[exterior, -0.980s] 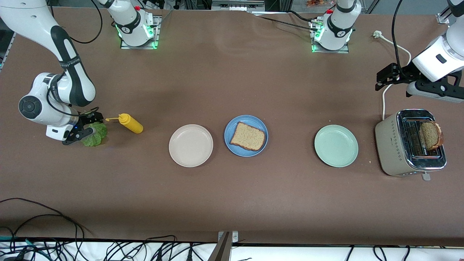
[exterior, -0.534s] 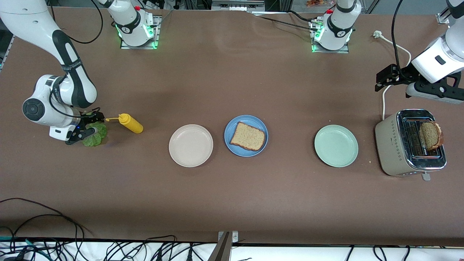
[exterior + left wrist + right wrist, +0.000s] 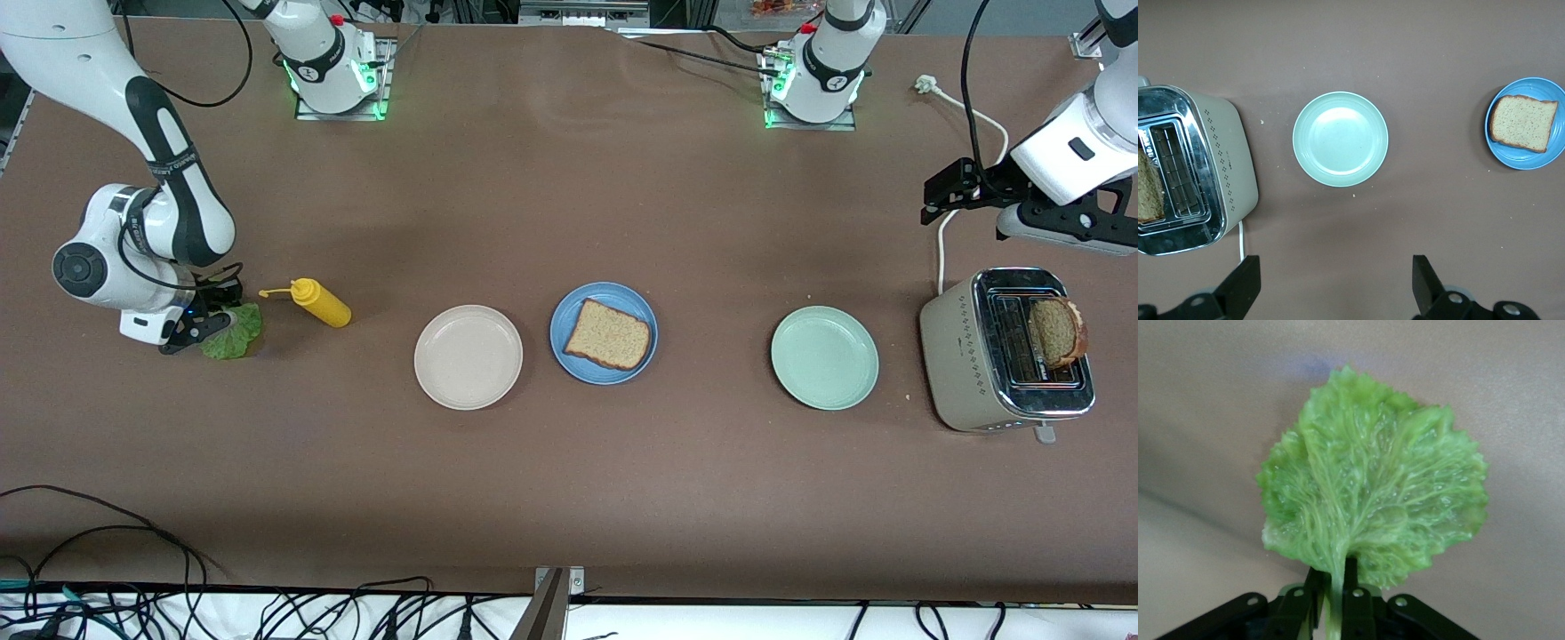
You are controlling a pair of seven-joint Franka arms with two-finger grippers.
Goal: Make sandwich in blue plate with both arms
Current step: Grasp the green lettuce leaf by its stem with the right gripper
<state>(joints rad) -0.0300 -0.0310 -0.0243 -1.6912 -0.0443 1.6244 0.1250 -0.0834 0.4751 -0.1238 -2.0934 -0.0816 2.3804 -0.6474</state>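
Right gripper: your jaws are closing on the lettuce stem, low at the right arm's end of the bench.
Left gripper: your jaws are released, above the toaster end.
Blue plate: mid-bench, one bread slice on it.
Obstacles: mustard bottle just beside the lettuce; cream plate before the blue.

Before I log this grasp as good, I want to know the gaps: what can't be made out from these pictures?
- Front view: the right gripper is largely masked by its own wrist, so its closing on the lettuce leaf shows only in the right wrist view.
- Left wrist view: the bread slice in the toaster is cut off by the edge.
- Left gripper: its open jaws show; it waits above the table near the toaster.
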